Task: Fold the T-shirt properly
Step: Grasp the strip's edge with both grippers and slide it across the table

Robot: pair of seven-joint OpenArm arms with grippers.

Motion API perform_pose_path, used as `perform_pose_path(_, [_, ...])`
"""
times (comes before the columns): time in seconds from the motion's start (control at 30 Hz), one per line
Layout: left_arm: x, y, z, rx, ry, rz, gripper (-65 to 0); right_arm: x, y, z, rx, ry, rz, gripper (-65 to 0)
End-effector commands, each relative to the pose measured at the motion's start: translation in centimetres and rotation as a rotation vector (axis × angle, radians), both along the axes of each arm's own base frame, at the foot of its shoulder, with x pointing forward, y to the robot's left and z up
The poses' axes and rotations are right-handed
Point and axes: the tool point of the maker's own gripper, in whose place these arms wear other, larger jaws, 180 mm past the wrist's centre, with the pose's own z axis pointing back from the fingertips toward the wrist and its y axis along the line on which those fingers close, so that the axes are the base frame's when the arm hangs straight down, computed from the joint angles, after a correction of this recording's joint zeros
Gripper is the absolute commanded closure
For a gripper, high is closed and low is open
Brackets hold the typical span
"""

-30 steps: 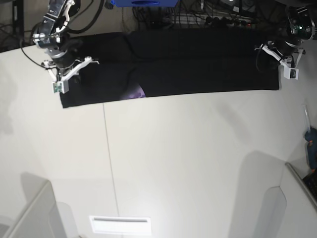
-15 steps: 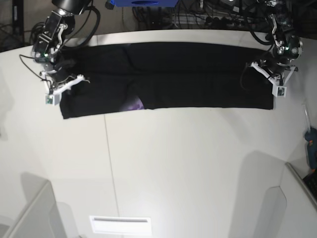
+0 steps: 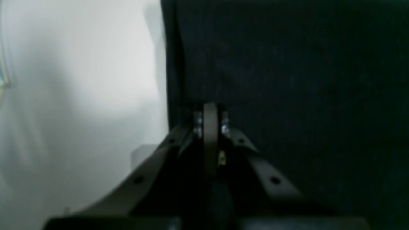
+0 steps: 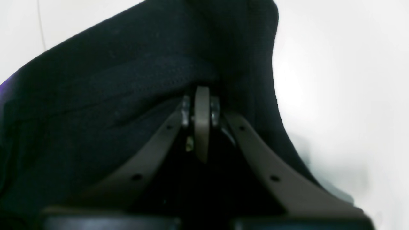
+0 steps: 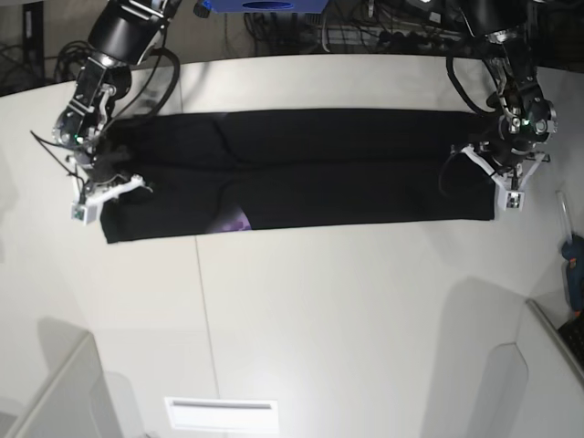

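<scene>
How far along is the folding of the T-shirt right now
Done: the T-shirt already lies as a long narrow band across the table, with only a purple bit of print peeking out at its near edge. In hand: the left pincer and right pincer are each shut on one end of the band. Left: folding that long band across into a compact stack.

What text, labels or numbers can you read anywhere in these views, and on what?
None can be read.
T-shirt: only a purple patch of print peeks out at its near edge; no lettering shows.
Blue object past the table's far edge: no legible marking.
Both wrist views: dark cloth and blurred table, no writing.
</scene>
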Motion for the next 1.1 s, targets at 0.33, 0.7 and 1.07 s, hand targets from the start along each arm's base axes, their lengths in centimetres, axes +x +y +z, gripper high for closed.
perform_pose_path(0.33, [0.7,1.1,9.3,0.043,-0.199,0.02,0.0,0.6,0.5,7.8,-0.096,-0.209,-0.003,0.0])
perform_pose_path(0.7, [-2.7,4.4,9.0,-0.167,-0.256,0.197,-33.6,-1.5,4.6,10.4,-0.146,-0.255,0.134,0.0])
perform_pose_path(1.07, [-2.5,5.0,3.2,-0.316,-0.157,0.298,-47.7,-1.6,6.4,10.0,-0.123,-0.247,0.174,0.0])
